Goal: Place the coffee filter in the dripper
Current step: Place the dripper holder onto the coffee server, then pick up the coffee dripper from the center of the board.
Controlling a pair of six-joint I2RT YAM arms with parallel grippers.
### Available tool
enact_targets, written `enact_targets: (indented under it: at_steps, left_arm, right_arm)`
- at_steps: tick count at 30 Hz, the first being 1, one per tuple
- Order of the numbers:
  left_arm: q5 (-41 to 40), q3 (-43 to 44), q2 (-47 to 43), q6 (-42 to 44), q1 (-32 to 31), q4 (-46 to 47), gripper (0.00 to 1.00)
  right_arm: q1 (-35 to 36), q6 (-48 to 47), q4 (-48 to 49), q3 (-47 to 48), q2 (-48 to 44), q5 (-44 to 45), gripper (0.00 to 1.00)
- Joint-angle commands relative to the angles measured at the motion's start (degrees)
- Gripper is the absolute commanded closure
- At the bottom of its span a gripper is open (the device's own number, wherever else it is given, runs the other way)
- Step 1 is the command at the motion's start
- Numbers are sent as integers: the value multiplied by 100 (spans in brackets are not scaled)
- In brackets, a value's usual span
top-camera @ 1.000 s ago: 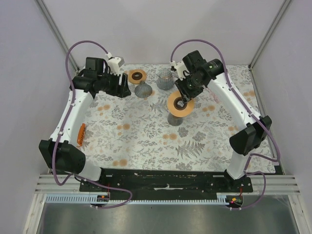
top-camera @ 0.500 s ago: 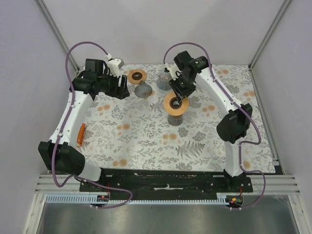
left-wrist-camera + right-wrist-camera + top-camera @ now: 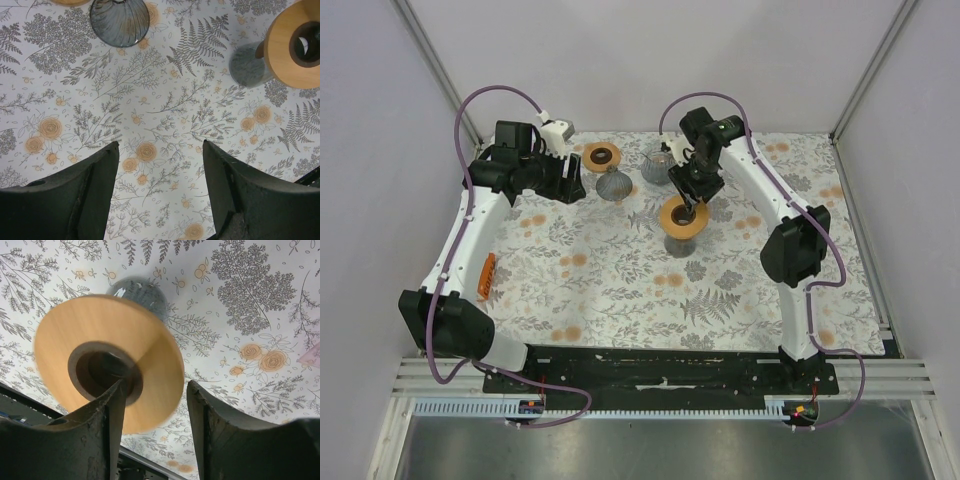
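Coffee filter visible at the right edge of the right wrist view; dripper (image 3: 671,220) toward the table (image 3: 620,285) far edge, directly beneath right tool (image 3: 156,387), one finger in its hole, one outside the rim, grip unclear; left tool (image 3: 160,145) gaping, empty, farther off leftward.

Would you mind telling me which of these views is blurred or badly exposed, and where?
Right wrist view: the dripper is smeared at its rim by motion blur, while the tablecloth behind is crisp and the right gripper's fingers are near-black. Left wrist view: sharp print, left gripper's fingers underexposed too. Top view: even, soft light, no glare.
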Motion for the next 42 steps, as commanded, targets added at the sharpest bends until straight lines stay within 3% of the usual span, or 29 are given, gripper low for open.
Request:
enact_targets:
  at_steps: [1,5,14,20,28,31,37,39,42]
  left_arm:
    - [5,96,-7,155,-19,147,27]
    - [14,113,46,155,-19,138,27]
    - [32,96,212,120,-19,138,27]
    - [41,113,309,94,-19,138,28]
    - [58,26,309,120,-19,147,28]
    - [49,26,309,129,-19,138,28]
    - [15,-27,213,129,-19,138,28]
    - [6,-45,169,146,-19,138,28]
    - [-65,-45,99,146,-19,138,28]
  right_arm:
    - [-11,-145,-20,290,-13,-176,39]
    - [-38,-189,103,334,-110,-237,30]
    - [-397,-198,638,45,-759,-351,27]
    - [-1310,608,2384,-1333,-1761,219,21]
    - [-1988,2323,5180,-4172,-2755,958,14]
    - [-2164,2745,5639,-4447,-2441,915,14]
    - [-2445,3203,5815,-4026,-1395,1028,19]
    - [-2525,3160,5842,-3798,-1069,967,23]
    - [-2569,2967,5877,-3569,-744,792,37]
